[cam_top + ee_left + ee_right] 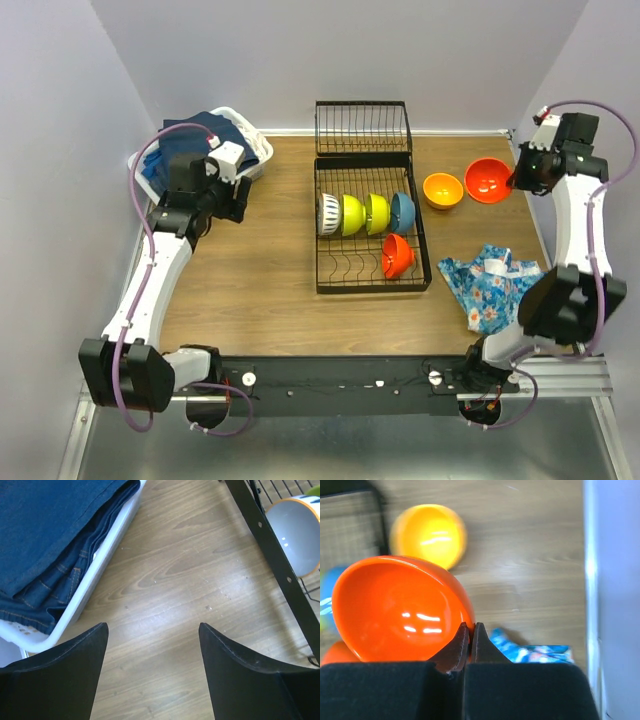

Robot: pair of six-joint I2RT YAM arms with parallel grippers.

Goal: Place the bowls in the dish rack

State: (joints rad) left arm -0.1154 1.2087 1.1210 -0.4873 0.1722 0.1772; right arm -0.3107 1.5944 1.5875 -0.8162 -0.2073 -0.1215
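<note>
Worktop point(270, 270) of wood grain, walled on three sides, lies bare left of the dish rack point(350, 268) at its far middle. My left jaws hang released there, near the white basket point(262, 148). Five bowls point(352, 214) stand on edge inside the rack. By the far right edge my right jaws are clenched on a red-orange bowl's point(487, 181) rim, mouth upward, beside the upright orange-yellow bowl point(442, 189).

I find the black wire dish rack point(318, 230) mid-table. On edge in its rear row: white ribbed bowl point(329, 215), two lime-yellow bowls point(351, 214) point(376, 212), blue bowl point(403, 210); one red-orange bowl point(397, 256) in front. Orange-yellow bowl point(442, 190) sits upright right of the rack; second red-orange bowl point(488, 180) beside it, tilted, rim pinched by the right gripper point(470, 630)
</note>
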